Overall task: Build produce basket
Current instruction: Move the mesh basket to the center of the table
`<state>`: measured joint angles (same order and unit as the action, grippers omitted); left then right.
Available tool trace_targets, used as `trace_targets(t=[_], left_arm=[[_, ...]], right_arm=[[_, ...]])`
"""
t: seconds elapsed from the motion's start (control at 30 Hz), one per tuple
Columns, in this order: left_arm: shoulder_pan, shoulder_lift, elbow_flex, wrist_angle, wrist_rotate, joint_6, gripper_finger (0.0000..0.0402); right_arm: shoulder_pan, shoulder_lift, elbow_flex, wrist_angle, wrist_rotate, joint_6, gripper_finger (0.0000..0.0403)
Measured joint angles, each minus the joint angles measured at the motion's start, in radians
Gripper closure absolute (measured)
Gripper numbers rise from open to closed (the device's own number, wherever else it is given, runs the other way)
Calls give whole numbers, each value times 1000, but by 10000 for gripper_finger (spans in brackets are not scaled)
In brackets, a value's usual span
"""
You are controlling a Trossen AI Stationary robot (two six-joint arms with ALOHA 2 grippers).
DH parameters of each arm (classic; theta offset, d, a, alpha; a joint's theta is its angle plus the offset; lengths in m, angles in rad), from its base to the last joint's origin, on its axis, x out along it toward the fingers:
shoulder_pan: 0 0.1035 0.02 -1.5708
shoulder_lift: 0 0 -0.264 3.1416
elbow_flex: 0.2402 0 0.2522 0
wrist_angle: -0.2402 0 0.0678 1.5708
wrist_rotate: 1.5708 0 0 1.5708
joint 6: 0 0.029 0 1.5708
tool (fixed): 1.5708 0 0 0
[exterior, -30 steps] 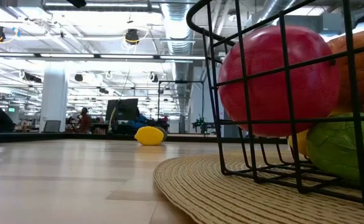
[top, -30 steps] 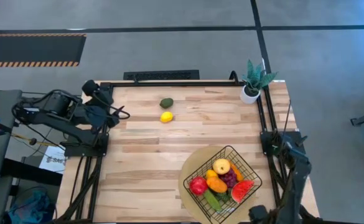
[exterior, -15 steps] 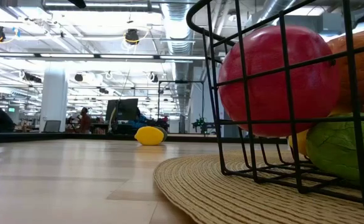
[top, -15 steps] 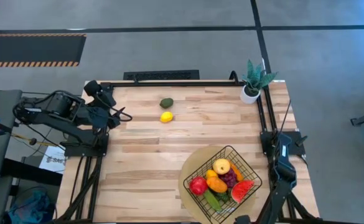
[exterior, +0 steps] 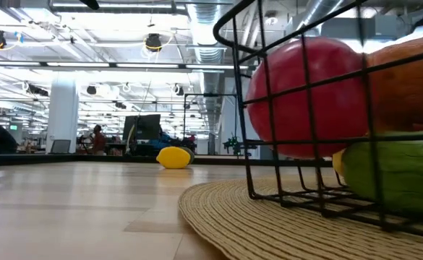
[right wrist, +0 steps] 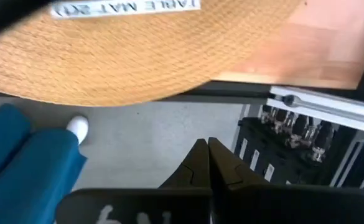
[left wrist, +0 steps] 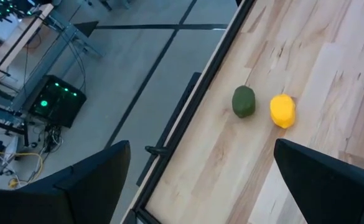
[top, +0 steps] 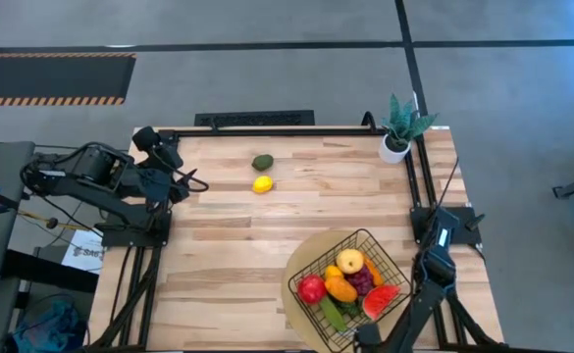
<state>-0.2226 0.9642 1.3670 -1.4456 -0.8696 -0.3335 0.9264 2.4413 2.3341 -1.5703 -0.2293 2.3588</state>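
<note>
The left gripper (top: 190,180) hangs wide open at the surface's left edge; the right gripper (right wrist: 208,163) is closed, empty. Most produce fills the basket (top: 311,265). A lemon (top: 262,183) and avocado (top: 262,162) remain out.

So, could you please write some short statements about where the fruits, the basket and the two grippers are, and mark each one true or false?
1. The lemon and the avocado lie on the bare table, outside the basket. True.
2. The basket stands directly on the wood. False: it stands on a round woven mat.
3. The left gripper is open, with both loose fruits ahead of it. True.
4. The right gripper is open. False: its fingers are shut together and hold nothing.
5. The red apple is inside the basket. True.
6. The potted plant stands in the basket. False: it stands at a far corner of the table.
</note>
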Motion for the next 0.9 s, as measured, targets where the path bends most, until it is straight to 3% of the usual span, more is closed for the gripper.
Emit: trace_targets(t=[0.27, 0.4, 0.57, 0.7, 0.9], left_arm=[[0, 0, 0, 1, 1, -4, 17], [0, 0, 0, 0, 2, -3, 17], [0, 0, 0, 0, 2, 0, 17], [0, 0, 0, 0, 2, 7, 17], [0, 0, 0, 0, 5, 1, 17]], right_arm=[[-50, 4, 0, -1, 122, -21, 402], [-67, 4, 0, -2, 124, -69, 402], [-50, -4, 0, -3, 31, -66, 402], [-28, -27, 2, -3, 74, 11, 402], [-74, -21, 0, -2, 139, 3, 402]])
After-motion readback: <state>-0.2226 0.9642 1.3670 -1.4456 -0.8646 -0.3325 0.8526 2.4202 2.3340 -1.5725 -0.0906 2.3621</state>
